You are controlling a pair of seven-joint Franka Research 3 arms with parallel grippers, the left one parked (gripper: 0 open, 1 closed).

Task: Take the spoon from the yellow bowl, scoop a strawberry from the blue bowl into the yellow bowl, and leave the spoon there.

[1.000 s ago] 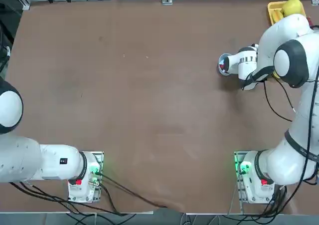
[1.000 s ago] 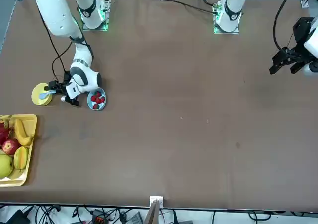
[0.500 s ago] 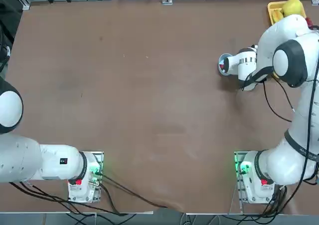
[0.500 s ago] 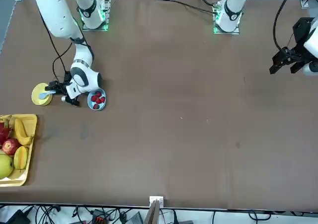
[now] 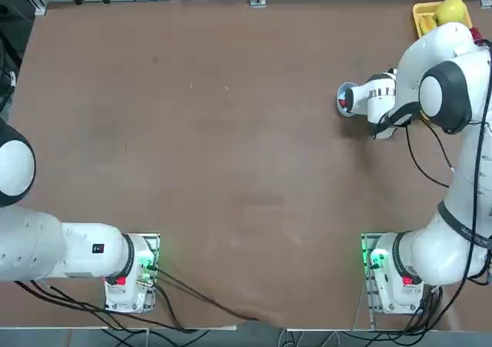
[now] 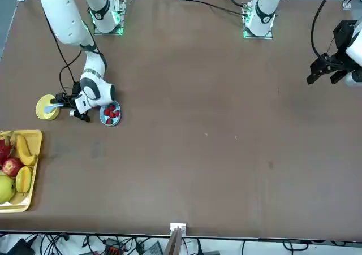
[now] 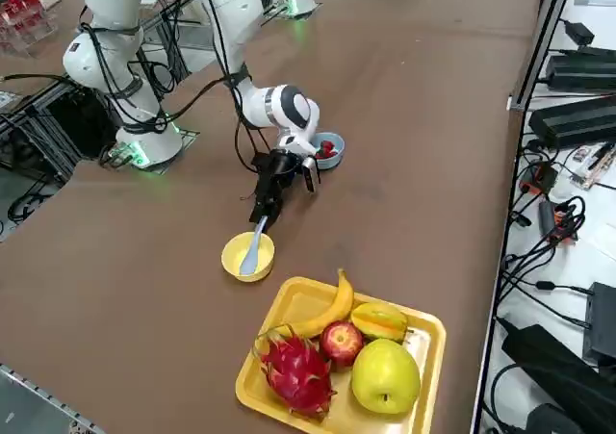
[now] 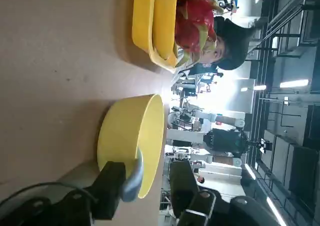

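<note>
While the right gripper (image 7: 265, 206) bracketed the spoon (image 7: 254, 248) handle, jaws still apart, closing off-centre risked tipping the yellow bowl (image 7: 235, 258).

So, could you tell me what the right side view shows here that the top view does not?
Only the right side view shows the yellow bowl with the spoon in it, the right gripper at the spoon's handle, and the whole fruit tray. The top view shows more of the parked arm, and both views show both arm bases. Both show the blue bowl beside the right arm's wrist, though the top view shows just its edge, and a corner of the tray.
</note>
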